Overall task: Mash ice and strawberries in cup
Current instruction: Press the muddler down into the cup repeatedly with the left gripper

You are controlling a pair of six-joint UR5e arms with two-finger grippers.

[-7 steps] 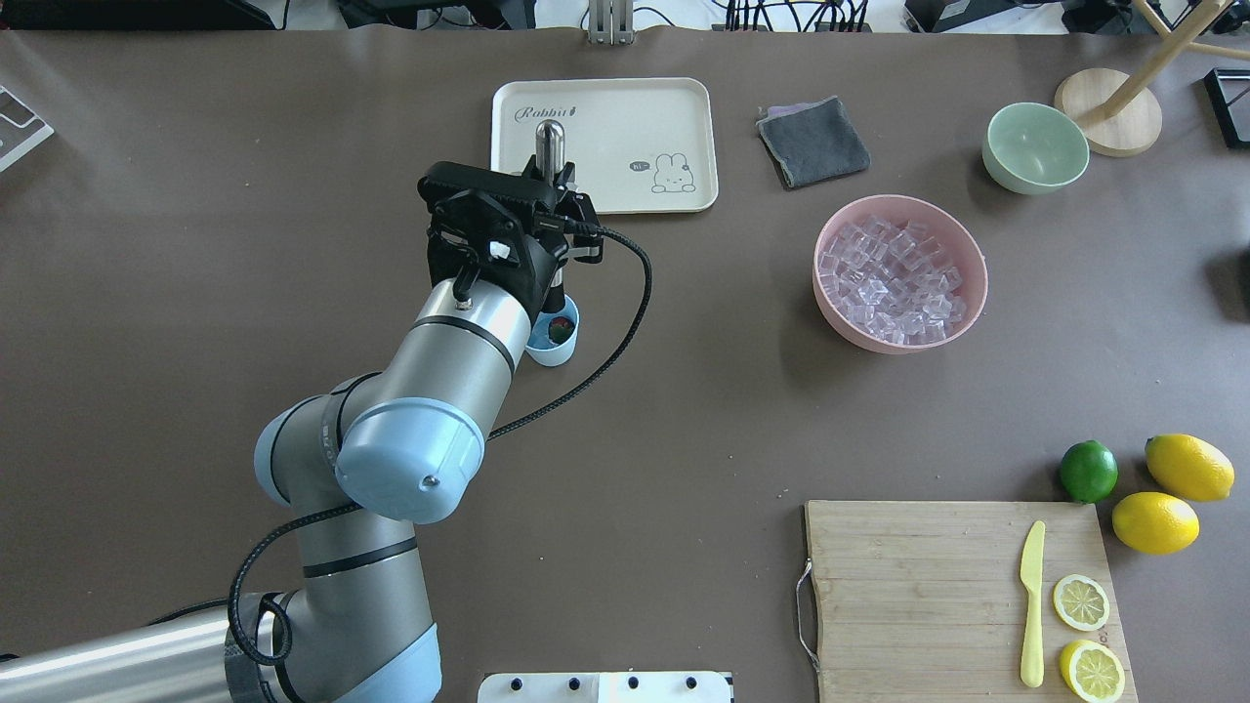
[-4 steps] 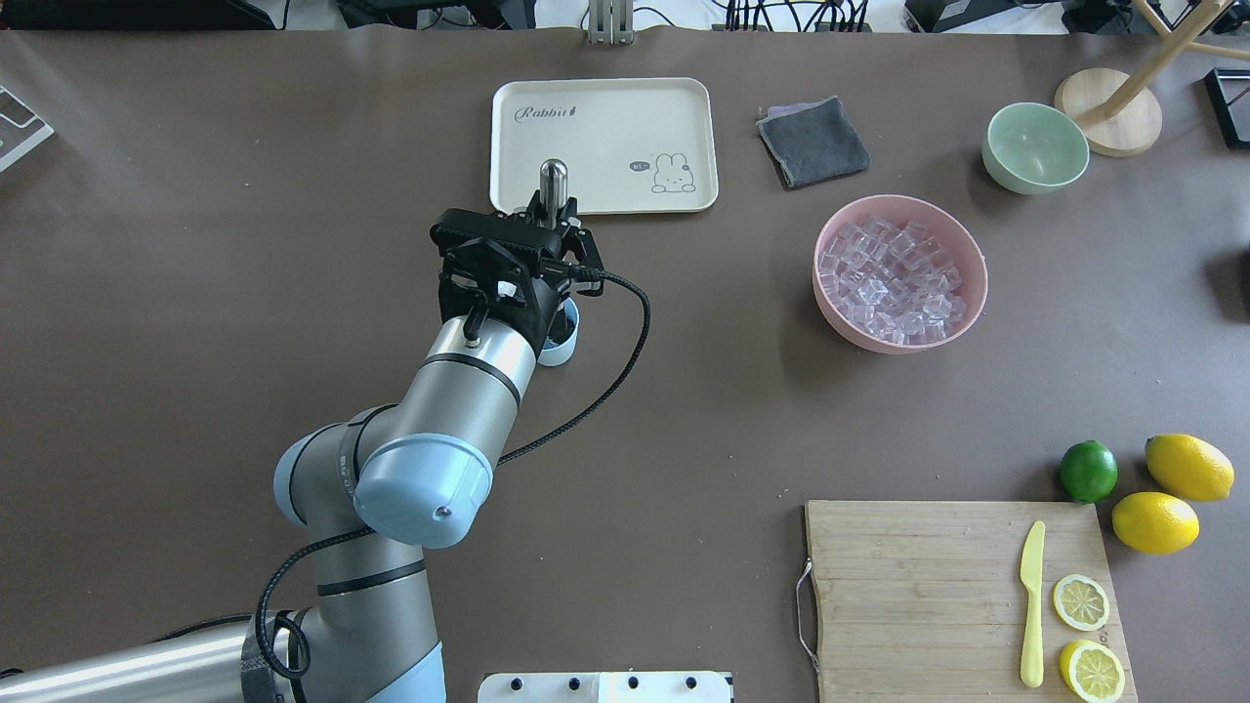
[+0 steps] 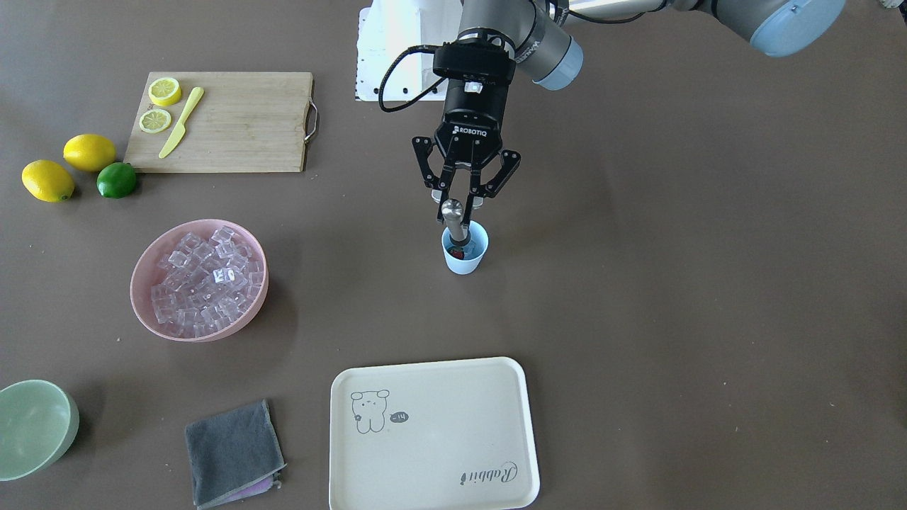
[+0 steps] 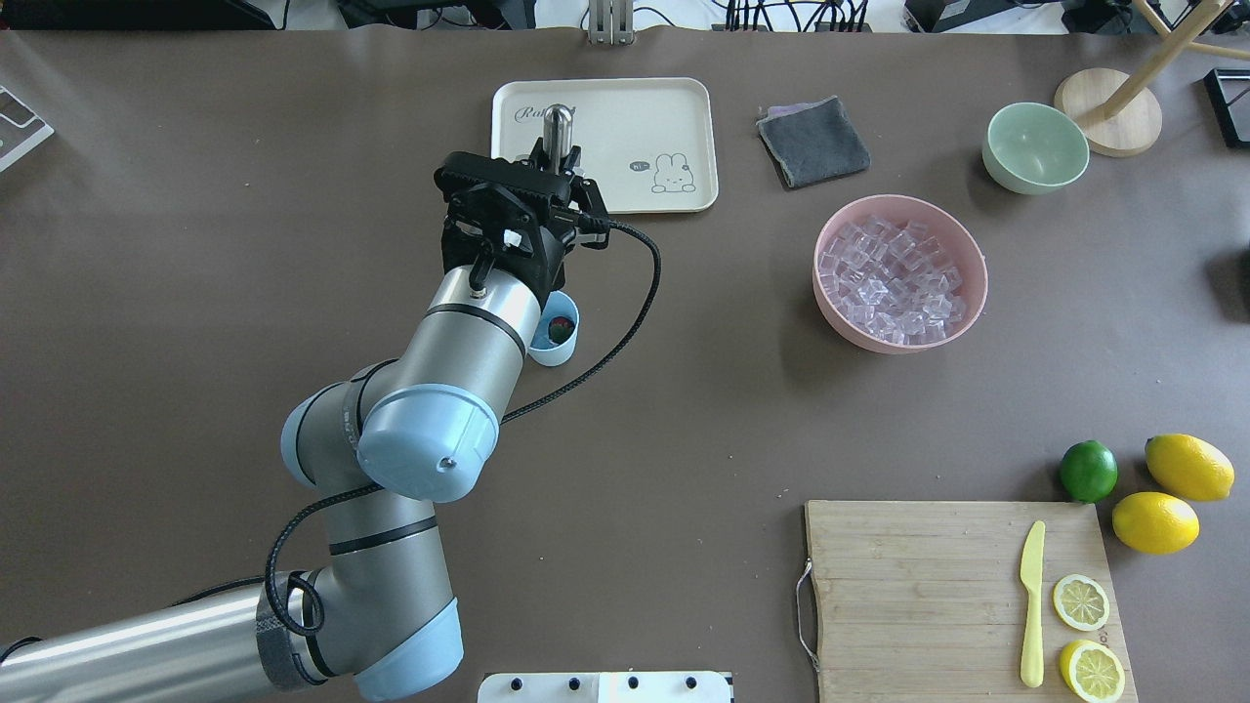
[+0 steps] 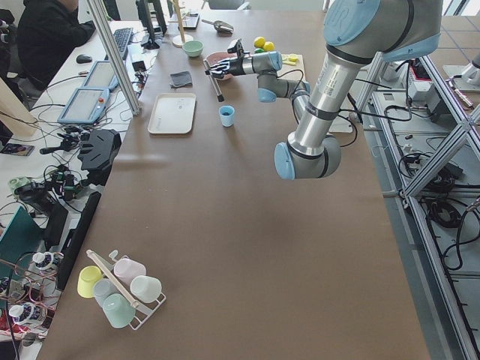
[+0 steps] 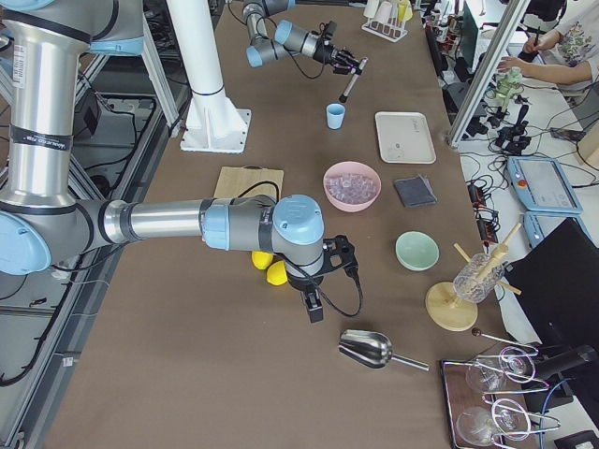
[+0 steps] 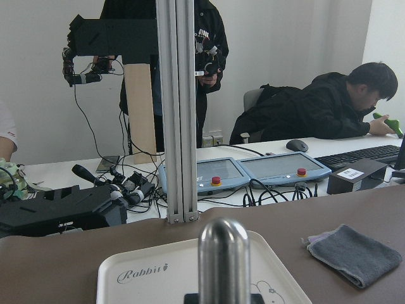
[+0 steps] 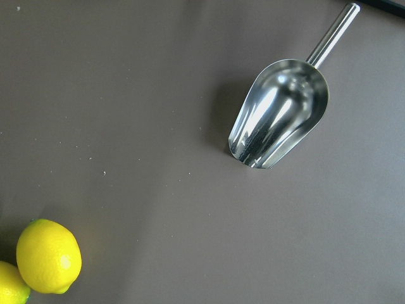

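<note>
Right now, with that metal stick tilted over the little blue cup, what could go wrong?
1. The cup stands free, held by nothing; a slanted push from the masher might tip or slide it.
2. The cup is small, so the strawberry could pop out.
3. The left fingers pinch the smooth masher on its upper part; it might slip.

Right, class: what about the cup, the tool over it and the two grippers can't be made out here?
Whether ice is in the cup: front-facing view, too small, muddler in front of the opening.
Muddler's shaft: left wrist view, cut off by the bottom edge.
Part of the cup: overhead view, left arm covers it.
Right gripper, open or shut: exterior right view only, small, dark.
</note>
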